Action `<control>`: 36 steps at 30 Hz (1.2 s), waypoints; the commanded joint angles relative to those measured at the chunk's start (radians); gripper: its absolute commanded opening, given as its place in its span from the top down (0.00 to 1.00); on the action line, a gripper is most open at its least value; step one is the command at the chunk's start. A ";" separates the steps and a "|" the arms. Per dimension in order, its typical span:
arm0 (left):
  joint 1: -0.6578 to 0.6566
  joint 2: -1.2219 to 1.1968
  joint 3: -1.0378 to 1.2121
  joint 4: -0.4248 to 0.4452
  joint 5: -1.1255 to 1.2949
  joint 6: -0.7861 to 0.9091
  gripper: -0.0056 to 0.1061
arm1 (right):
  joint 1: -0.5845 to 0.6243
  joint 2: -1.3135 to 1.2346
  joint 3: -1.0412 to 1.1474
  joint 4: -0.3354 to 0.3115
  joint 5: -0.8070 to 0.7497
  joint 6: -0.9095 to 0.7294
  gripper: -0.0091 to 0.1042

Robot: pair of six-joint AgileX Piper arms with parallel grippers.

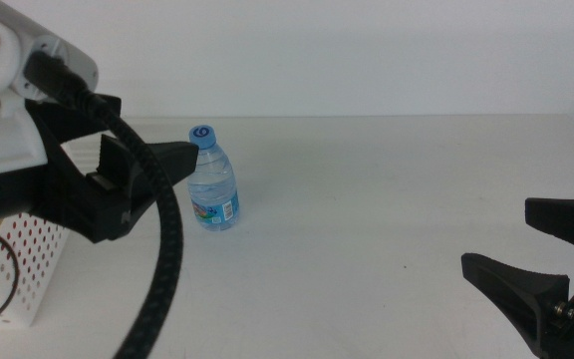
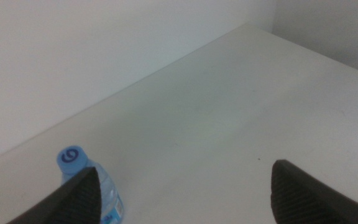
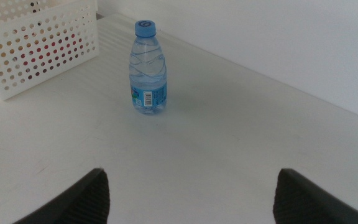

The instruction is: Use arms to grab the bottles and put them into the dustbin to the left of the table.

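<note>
- The water bottle [image 1: 212,179] stood upright on the white table [image 1: 387,219], blue cap on top and blue label low on its clear body, towards the table's left half and near its far edge.
- It sat well below the left gripper [image 1: 152,170]; in the middle view one dark jaw tip seemed to reach to the bottle's cap and shoulder, though it was clear of them.
- In the left wrist view the bottle [image 2: 89,186] showed partly behind one jaw rather than in the gap between the two.
- The left gripper's [image 2: 182,193] jaws were spread wide and held nothing.
- The left arm came in from the table's left side, its white housing high and a thick black cable [image 1: 162,259] curving down in front of it.
- The dustbin [image 1: 18,269] stood at the table's left, below that arm; through the holes of its wall [image 3: 39,53] red and yellowish shapes showed in the right wrist view.
- The right gripper [image 1: 551,254] waited low at the table's right side, well apart from the bottle [image 3: 147,68], jaws parted and empty.
- From that wrist, the bottle stood just beside the dustbin, apart from it.
</note>
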 commanded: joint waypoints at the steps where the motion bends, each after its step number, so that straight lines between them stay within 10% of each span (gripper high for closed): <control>1: -0.002 -0.003 -0.029 -0.028 -0.101 0.010 0.14 | 0.001 -0.001 -0.028 -0.005 -0.076 -0.010 0.27; 36: 0.199 0.162 -0.016 0.001 -0.281 -0.032 0.20 | 0.001 -0.001 -0.028 -0.005 -0.076 -0.010 0.27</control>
